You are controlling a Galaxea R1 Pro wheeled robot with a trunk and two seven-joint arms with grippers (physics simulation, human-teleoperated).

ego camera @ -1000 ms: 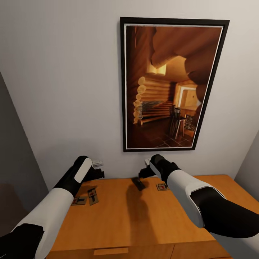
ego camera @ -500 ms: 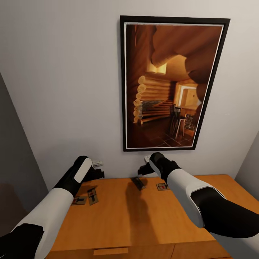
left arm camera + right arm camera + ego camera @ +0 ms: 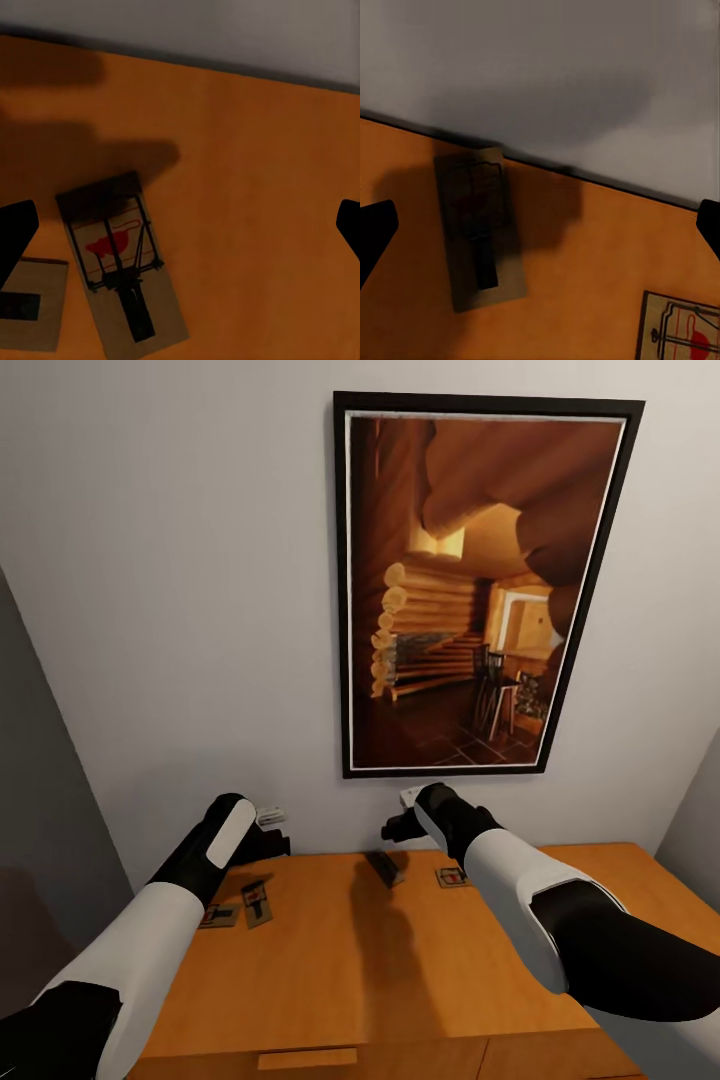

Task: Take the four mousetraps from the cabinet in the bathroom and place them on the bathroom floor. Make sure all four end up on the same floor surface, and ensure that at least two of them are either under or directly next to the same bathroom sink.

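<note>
Now lifted a little above the shaded mousetrap [image 3: 383, 867] on the cabinet [image 3: 400, 970]; both jaws wide open, holding nothing, all four mousetraps unpicked.

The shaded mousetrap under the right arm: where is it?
The mousetrap lies on the cabinet top near the wall, in head view left of another trap.

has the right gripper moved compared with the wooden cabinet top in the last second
Yes, slightly. The right gripper has risen and edged toward the wall, judged against the orange-brown wooden cabinet top, above the shadowed flat tan mousetrap.
</note>
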